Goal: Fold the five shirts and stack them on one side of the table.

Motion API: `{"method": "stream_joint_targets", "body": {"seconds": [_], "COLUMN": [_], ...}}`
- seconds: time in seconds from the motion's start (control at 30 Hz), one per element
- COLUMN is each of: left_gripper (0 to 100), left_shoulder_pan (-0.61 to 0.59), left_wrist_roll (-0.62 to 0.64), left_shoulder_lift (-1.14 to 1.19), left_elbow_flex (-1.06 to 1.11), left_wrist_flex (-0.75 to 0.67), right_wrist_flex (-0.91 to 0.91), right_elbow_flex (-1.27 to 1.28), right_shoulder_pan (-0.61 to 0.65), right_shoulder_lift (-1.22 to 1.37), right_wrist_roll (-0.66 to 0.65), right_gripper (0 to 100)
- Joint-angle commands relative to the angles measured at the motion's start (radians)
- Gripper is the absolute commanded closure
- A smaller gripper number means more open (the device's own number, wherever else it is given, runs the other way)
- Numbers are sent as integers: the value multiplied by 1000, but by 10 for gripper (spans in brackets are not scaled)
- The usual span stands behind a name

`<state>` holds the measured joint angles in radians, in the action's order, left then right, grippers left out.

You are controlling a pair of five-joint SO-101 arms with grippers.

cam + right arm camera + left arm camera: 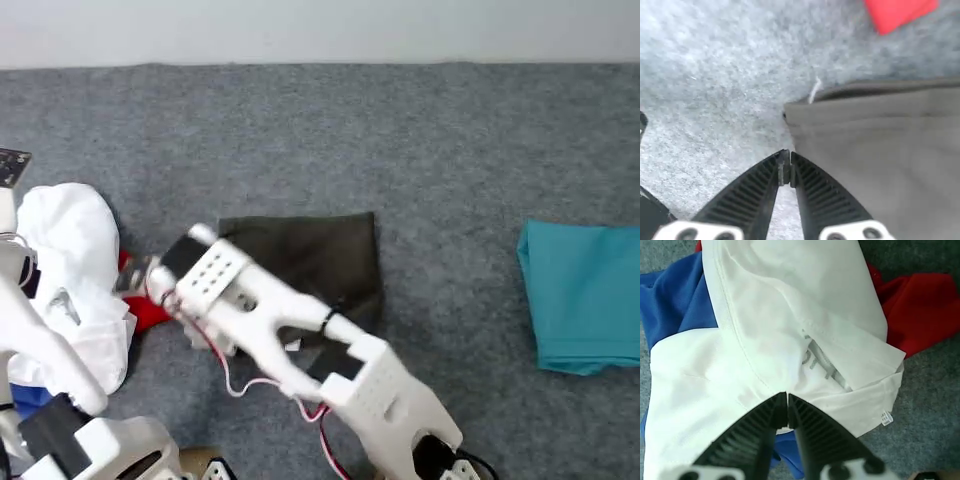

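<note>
Olive shirt (875, 150) lay just beside my right pincer (787, 161), its corner near the tips, which I saw pressed together over the carpet (715, 75). My left pincer (786, 399), tips also together, hung over the white shirt (790, 315).

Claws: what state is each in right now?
Left claw: closed over the white shirt, no cloth seen in it.
Right claw: closed, holding nothing, beside the dark shirt.
</note>
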<state>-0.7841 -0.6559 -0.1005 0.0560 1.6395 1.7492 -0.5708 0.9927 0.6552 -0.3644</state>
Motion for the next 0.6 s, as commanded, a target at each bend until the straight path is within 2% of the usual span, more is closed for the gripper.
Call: {"method": "stream_joint_targets", "body": {"seconds": [0.0, 0.2, 0.33, 0.43, 0.57], "left_gripper": [983, 983, 983, 983, 983], "left_shoulder_pan": [3, 3, 3, 3, 3], "left_wrist_roll": [-3, -3, -3, -3, -3], "left_shoulder_lift": [-49, -49, -54, -55, -55], "left_elbow_flex": [-4, -4, -4, -5, -8], "left_wrist_flex": [-23, -23, -23, -23, -23], "right_wrist_flex": [-22, -44, 53, 50, 48], "right_elbow_flex": [-54, -52, -44, 20, 199], "right_shoulder_pan": [-74, -208, -252, -321, -380], "right_shoulder_lift": [-102, -102, -110, -179, -300], "right_wrist_roll": [3, 9, 11, 69, 77], "right_gripper": [988, 988, 988, 988, 988]}}
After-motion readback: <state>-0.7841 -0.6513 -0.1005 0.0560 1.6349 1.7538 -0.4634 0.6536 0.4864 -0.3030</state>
